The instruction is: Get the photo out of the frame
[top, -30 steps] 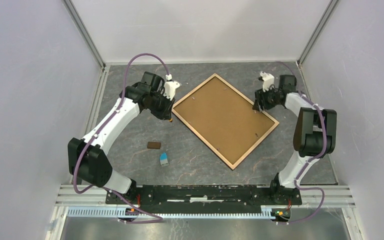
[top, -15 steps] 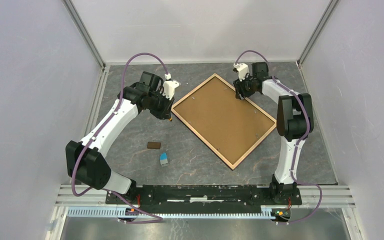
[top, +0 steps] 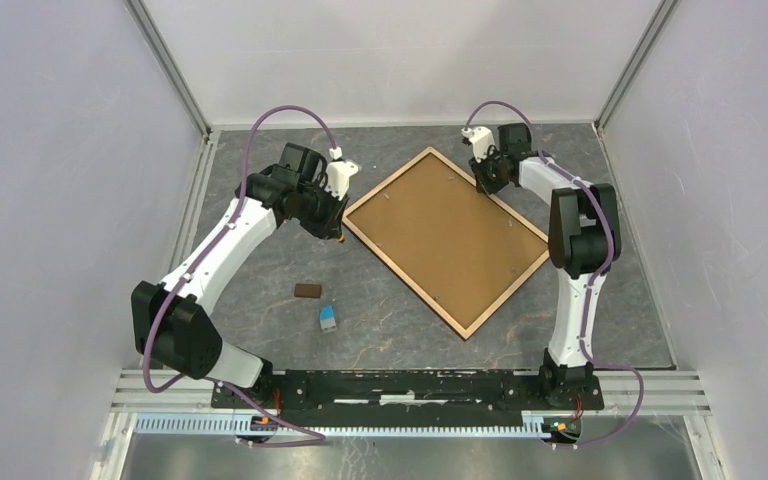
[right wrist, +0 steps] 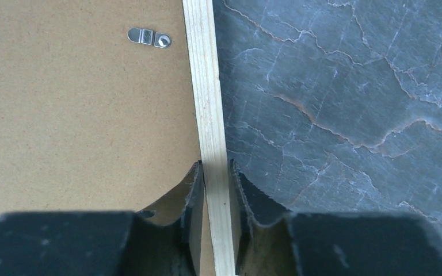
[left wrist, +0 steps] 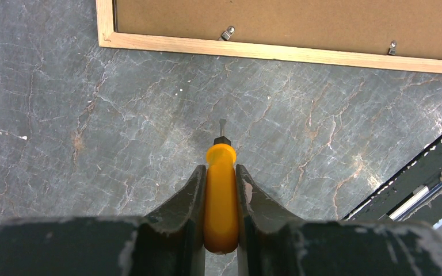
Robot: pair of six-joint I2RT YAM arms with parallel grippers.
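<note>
Frame (top: 447,238): lying face down on desk (top: 380,320), board (right wrist: 63,115) up; photo hidden beneath.
Right claw (right wrist: 214,172): clamping the frame's far wood rim.
Left claw (left wrist: 221,172): gripping a screwdriver (left wrist: 221,201) near the frame's left corner, tip not touching.
Handling: advisable to be pinning the rim while swinging each clip (right wrist: 149,38) aside.

Both arms reach toward the frame (top: 447,240) with their grippers closed.
The left arm (top: 222,245) bends to its left corner, left gripper (left wrist: 220,172) clamping an orange screwdriver (left wrist: 221,201) — the right arm (top: 580,230) meets its far-right edge, right gripper (right wrist: 214,172) pinching the wood rim (right wrist: 207,103).
</note>
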